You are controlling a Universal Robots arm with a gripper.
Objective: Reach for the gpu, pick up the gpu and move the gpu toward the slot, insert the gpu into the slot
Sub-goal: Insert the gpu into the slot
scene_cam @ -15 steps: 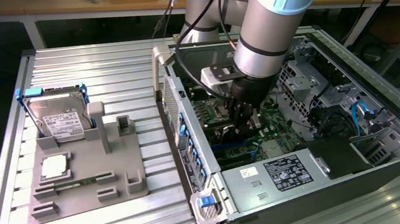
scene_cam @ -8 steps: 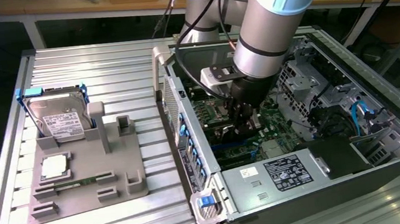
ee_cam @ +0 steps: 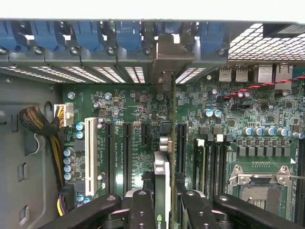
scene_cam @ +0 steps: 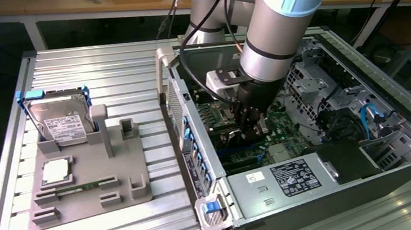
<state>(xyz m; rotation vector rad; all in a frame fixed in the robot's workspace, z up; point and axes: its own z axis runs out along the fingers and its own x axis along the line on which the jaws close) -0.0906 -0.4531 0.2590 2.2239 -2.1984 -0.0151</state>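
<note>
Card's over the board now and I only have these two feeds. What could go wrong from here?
1. The gpu, held edge-on in the hand, stands among several parallel sockets; a small sideways offset might seat it beside the slot rather than in it.
2. Its bracket sits tight among the rear slot covers; it may catch there and tilt the card.
3. In the exterior view the arm hangs inside the case, close to cables.

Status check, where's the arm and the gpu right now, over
Gripper inside the computer case, jaws shut on the gpu. Card edge-on, upright over the green motherboard, bracket at the rear slots. Nothing blocking.
</note>
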